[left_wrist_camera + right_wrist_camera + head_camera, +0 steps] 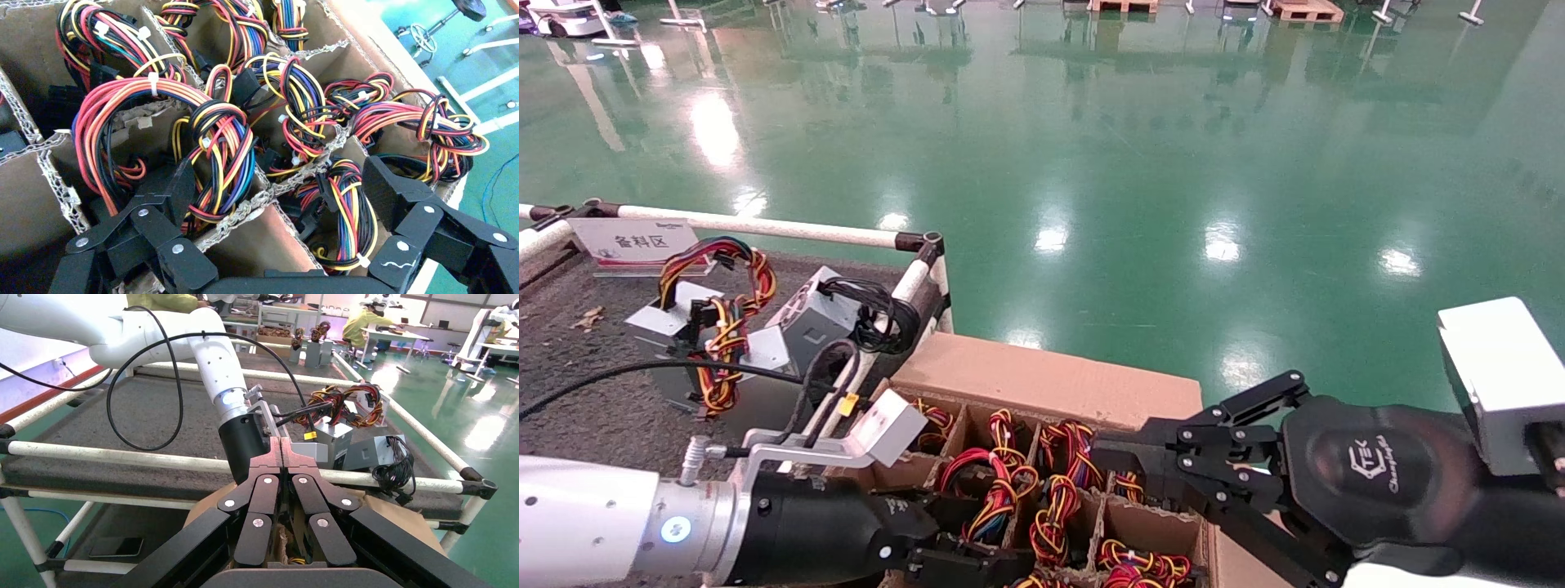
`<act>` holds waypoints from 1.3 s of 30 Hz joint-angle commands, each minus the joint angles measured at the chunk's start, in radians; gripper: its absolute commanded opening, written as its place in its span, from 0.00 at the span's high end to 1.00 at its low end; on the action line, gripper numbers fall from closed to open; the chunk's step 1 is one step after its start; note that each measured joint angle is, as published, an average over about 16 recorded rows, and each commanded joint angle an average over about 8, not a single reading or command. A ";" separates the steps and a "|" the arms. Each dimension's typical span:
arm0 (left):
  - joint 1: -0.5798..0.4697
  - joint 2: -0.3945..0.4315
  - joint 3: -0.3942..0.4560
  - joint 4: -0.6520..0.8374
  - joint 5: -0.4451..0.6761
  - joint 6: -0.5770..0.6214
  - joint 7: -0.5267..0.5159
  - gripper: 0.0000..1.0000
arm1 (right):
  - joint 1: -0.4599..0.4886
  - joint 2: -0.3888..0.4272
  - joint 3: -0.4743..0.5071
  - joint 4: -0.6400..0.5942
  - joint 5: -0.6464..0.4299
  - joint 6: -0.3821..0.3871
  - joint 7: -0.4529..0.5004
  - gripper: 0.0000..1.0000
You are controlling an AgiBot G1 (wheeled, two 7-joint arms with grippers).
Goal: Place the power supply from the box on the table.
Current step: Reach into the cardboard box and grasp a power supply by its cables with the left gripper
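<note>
Left gripper: your left gripper [275,214] hangs over the box at about 6 o'clock in the head view, fingers [177,190] spread wide and gripping nothing. In its wrist view one finger sits just beside a red-and-black wire loop, the other beside a neighbouring bundle.

Right gripper: your right gripper [281,454] reaches in from 4 o'clock, over the box's right-hand cells. Its pads are pressed together in the right wrist view, with nothing between them.

Power supply: you see the mostly red looped wire bundle [165,135] standing up out of a cell, between the left gripper's fingers. Its grey body is down in the cell and hidden, so the match rests on the wires alone, probably the right unit.

Box: the box [1050,380] lies at 6 o'clock, just beside the table's rail. Its cardboard grid [269,196] holds a wire bundle in nearly every visible cell.

Table: the table [601,392] is at 9 o'clock, edged by a white pipe rail [764,226].

On the table: two grey units with braided wires [719,327] and one with a coiled black cable [878,314] sit near the corner by the box. A white sign [633,242] stands at 10 o'clock.

Floor: glossy green floor [1132,163] from 11 to 2 o'clock.
</note>
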 commanded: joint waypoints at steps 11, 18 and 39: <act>-0.002 0.015 0.005 0.010 0.008 -0.003 0.014 1.00 | 0.000 0.000 0.000 0.000 0.000 0.000 0.000 1.00; -0.013 0.022 0.010 0.011 0.015 0.003 0.030 1.00 | 0.000 0.000 0.000 0.000 0.000 0.000 0.000 1.00; -0.023 0.024 0.008 0.025 0.012 0.016 0.062 1.00 | 0.000 0.000 0.000 0.000 0.000 0.000 0.000 1.00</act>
